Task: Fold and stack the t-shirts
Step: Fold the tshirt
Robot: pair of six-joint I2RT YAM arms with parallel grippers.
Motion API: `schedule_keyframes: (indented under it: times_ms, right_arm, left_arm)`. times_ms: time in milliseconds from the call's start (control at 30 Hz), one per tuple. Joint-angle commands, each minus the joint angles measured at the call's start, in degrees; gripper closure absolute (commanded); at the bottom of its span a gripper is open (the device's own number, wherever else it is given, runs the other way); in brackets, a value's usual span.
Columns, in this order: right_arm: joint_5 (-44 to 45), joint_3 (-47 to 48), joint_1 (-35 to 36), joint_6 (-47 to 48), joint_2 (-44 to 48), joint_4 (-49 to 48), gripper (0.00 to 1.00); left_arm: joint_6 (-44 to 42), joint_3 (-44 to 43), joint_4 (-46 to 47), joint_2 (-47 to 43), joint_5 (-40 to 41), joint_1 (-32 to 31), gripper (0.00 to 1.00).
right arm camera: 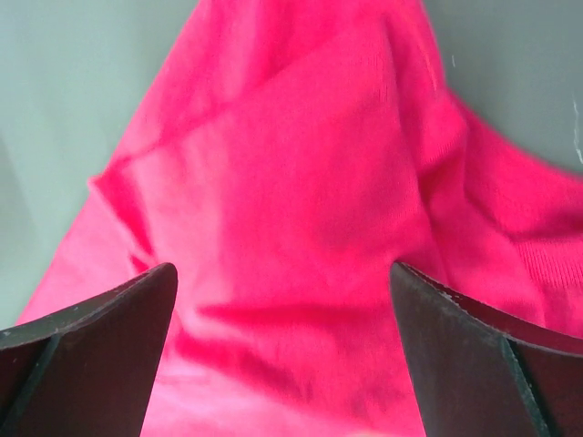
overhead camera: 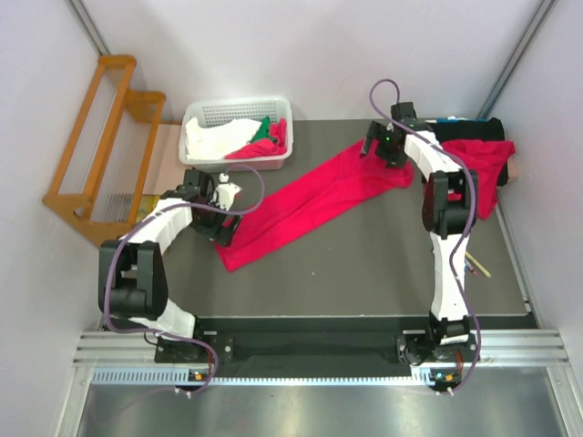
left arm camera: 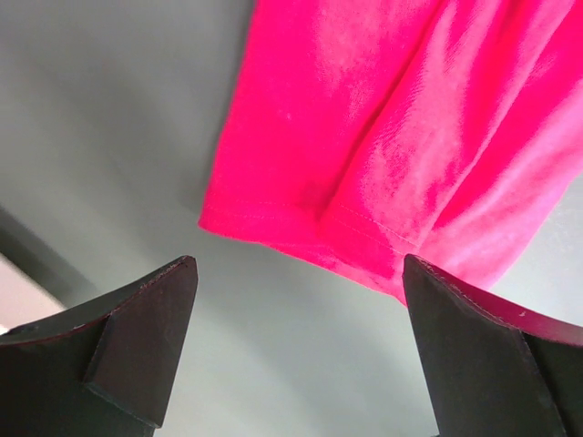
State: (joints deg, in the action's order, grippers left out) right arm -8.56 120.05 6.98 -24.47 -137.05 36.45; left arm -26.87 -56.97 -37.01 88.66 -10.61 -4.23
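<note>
On the dark grey bench (overhead camera: 364,264), a crimson-red soft cloth t-shirt (overhead camera: 301,205) lies in a rumpled diagonal band, near-left to far-right. The left arm's black fingers (left arm camera: 137,337) gape wide just short of its hem; the right arm's fingers (right arm camera: 474,355) spread wide over the bunched far end. Flattening it likely calls for pinching outer corners, then drawing apart evenly.

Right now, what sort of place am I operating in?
Most likely a lab robot cell, not a home: plain white panel walls box in a dark table, an aluminium rail runs along its near edge, and a white basket holds loose cloths.
</note>
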Motion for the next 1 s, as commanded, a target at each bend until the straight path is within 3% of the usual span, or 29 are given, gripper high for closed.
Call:
schedule_keyframes:
  times_ms: [0,167,267,333,500,700,967]
  right_arm:
    - [1.6,-3.9,3.3,1.3,15.2,-7.7,0.0]
    - [5.0,-3.9,11.1,5.3,24.8,-2.5,0.0]
    - [6.1,-9.5,19.6,8.6,28.6,-1.5,0.0]
    - [6.6,-10.4,26.6,10.7,28.2,0.9,0.0]
    - [7.3,-14.9,40.3,11.9,22.8,2.2,0.0]
    - [5.3,-10.1,48.9,11.0,14.6,3.5,0.0]
    - [3.0,-9.1,52.7,9.9,11.7,2.8,0.0]
  left_arm:
    - [2.8,-4.0,0.4,-5.1,-0.8,1.5,0.01]
    - [8.9,-8.2,0.6,-6.0,-3.6,8.4,0.01]
    - [15.0,-9.8,2.7,-6.6,-2.4,13.3,0.01]
    - [17.5,-10.4,3.8,-7.0,-2.7,16.5,0.01]
    - [20.5,-9.0,4.8,-8.2,-0.8,17.3,0.01]
    - [21.2,-8.8,4.8,-9.1,0.5,17.2,0.01]
    - [22.1,-8.4,6.4,-9.5,-1.2,17.2,0.01]
